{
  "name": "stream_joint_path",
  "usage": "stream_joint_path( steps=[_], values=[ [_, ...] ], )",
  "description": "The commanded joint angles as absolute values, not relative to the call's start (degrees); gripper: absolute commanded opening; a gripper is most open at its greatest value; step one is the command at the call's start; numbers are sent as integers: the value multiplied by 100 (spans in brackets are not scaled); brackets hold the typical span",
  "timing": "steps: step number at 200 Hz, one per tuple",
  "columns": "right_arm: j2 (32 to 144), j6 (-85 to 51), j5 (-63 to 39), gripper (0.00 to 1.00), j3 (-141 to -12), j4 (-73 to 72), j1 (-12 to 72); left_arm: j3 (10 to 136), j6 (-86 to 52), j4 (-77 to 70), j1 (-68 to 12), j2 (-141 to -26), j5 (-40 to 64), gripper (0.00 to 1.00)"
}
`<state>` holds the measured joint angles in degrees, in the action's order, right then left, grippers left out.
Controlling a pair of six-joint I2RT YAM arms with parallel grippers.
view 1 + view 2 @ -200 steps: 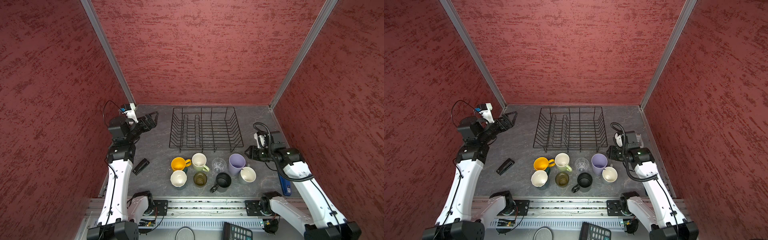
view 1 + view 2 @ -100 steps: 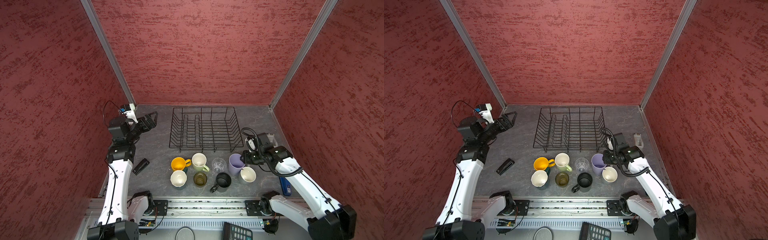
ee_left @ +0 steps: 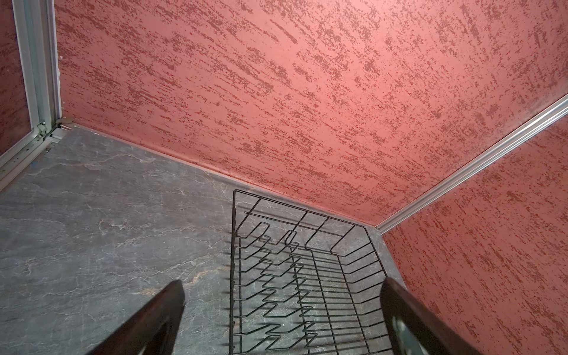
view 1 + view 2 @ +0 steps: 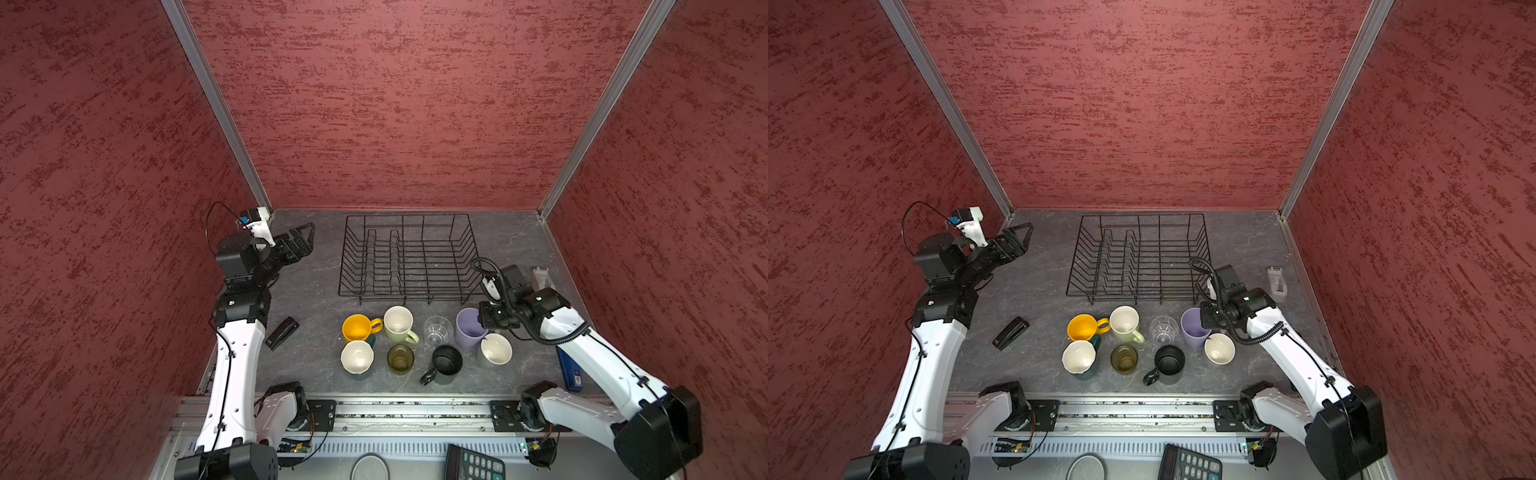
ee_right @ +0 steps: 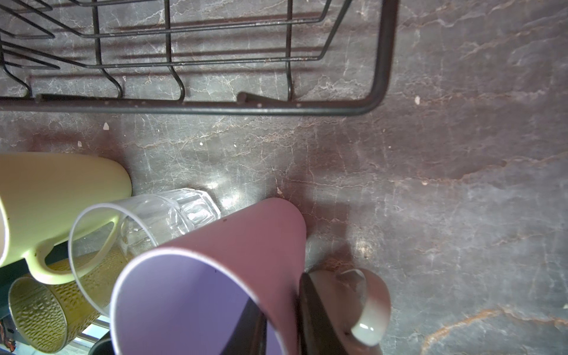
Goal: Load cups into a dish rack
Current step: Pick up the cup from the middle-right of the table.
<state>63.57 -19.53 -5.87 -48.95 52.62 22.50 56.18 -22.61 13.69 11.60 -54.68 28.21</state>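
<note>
— Lilac tumbler [image 4: 469, 328] is getting pinched now: the right gripper [image 5: 279, 295], arriving from the right edge of the desk [image 4: 316, 299], is squeezing its wall, one finger inside. Loading is only starting; it is standing before the front right corner of the empty dish rack [image 4: 405, 294].
— Left gripper [image 3: 282, 284]?
— Hanging wide open, empty. In both top views the right arm [image 4: 582, 345] is covering the pinch itself.

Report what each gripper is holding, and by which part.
The right gripper pinches the lilac tumbler by its wall at the rim, one of its fingers inside, one outside. The left gripper is open and holds nothing.
</note>
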Motion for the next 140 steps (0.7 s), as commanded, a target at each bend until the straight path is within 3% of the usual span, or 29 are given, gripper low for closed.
stream_joint_path(
  steps=[1, 64, 140],
  values=[
    [6363, -2006, -387, 15, -4972, 5228, 2341, 5563, -2197, 1341, 1195, -5396, 2777, 100],
    [6416, -2004, -91, 0, -5347, 5713, 2485, 5550, -2197, 1346, 1195, -5397, 2751, 100],
    [6358, -2066, 442, 0, -6123, 6828, 2584, 5546, -2193, 1359, 1195, -5382, 2716, 100]
  ],
)
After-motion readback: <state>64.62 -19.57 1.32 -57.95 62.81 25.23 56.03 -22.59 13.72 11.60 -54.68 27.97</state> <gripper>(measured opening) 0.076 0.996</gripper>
